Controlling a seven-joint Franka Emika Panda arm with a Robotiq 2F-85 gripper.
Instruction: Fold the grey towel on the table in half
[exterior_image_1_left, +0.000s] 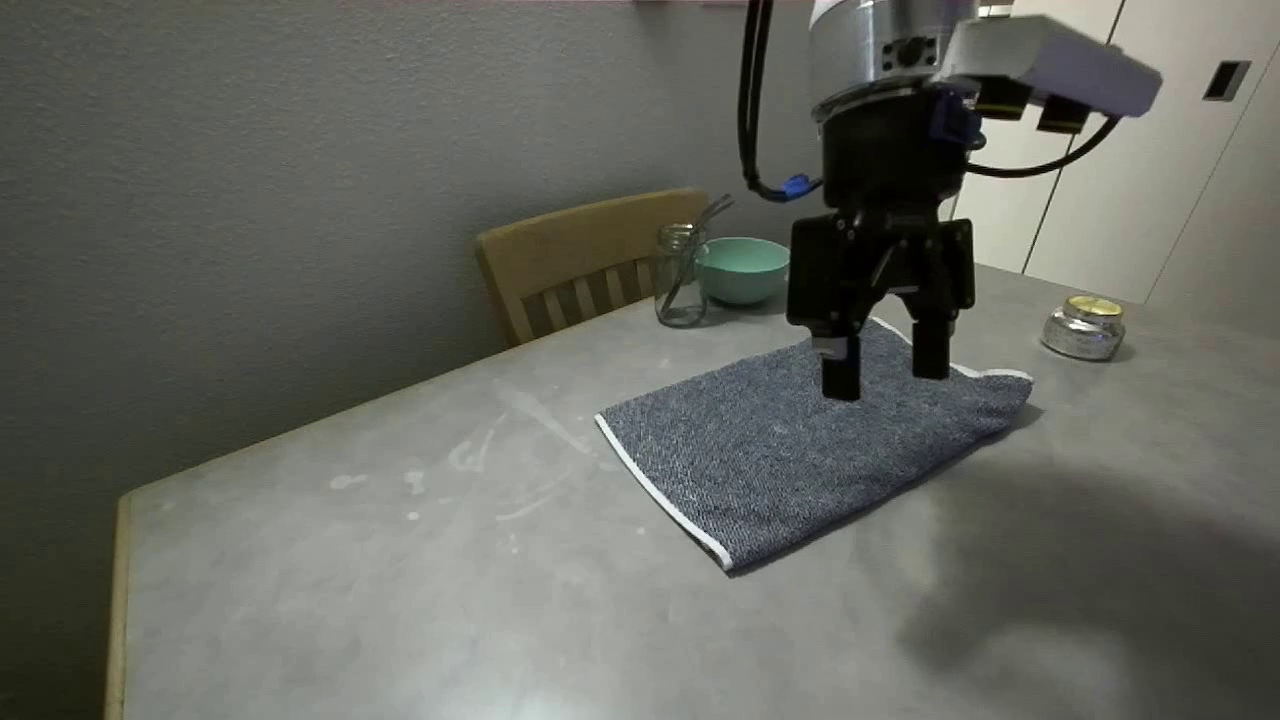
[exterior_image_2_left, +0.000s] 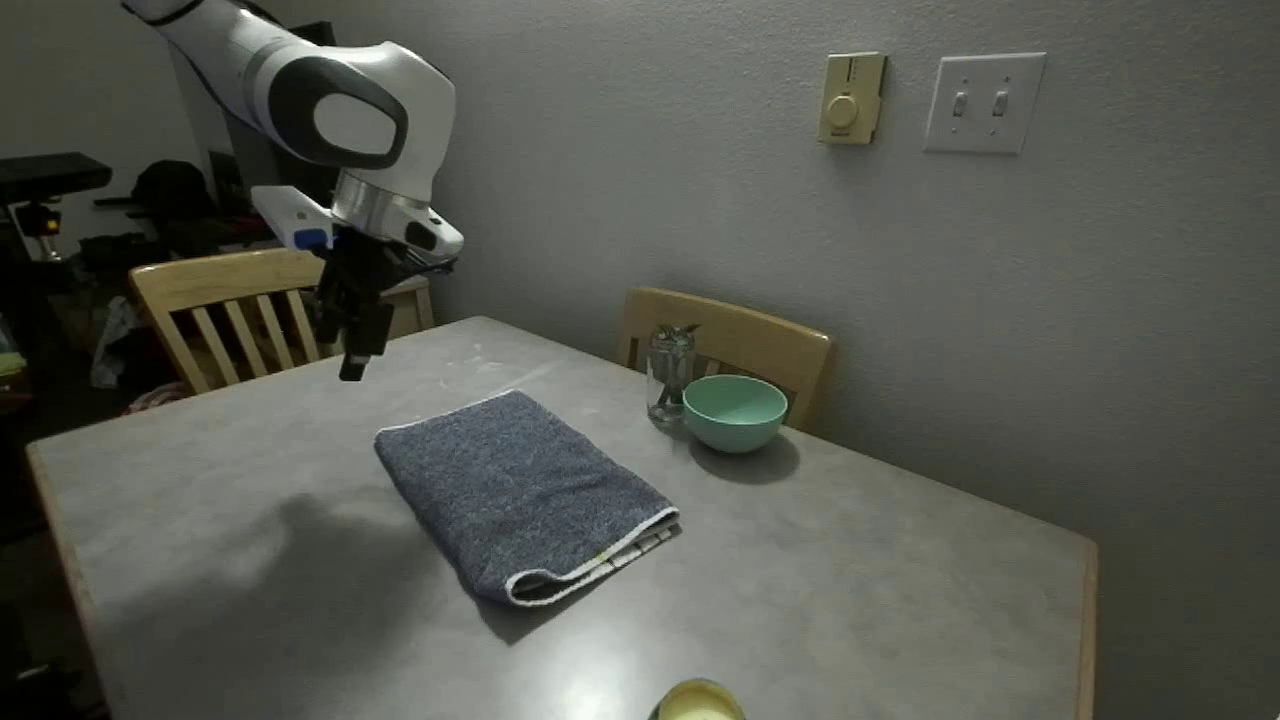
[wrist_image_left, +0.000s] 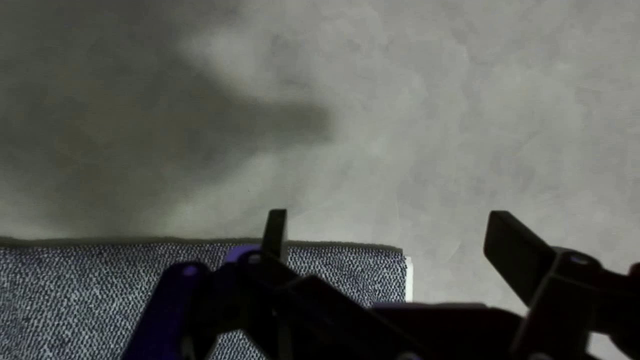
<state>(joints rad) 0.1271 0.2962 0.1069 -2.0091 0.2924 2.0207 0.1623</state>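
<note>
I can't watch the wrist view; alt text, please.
The open gripper, holding nothing, juts in from the bottom edge. Beyond it, at lower left, lies the grey towel, its white-trimmed end showing in the gap between the jaws; grey table fills the rest, with a dark shadow at upper left.

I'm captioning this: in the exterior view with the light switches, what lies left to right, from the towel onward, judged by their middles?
Grey towel, glass jar, green bowl, beige wall dial, light-switch plate.
</note>
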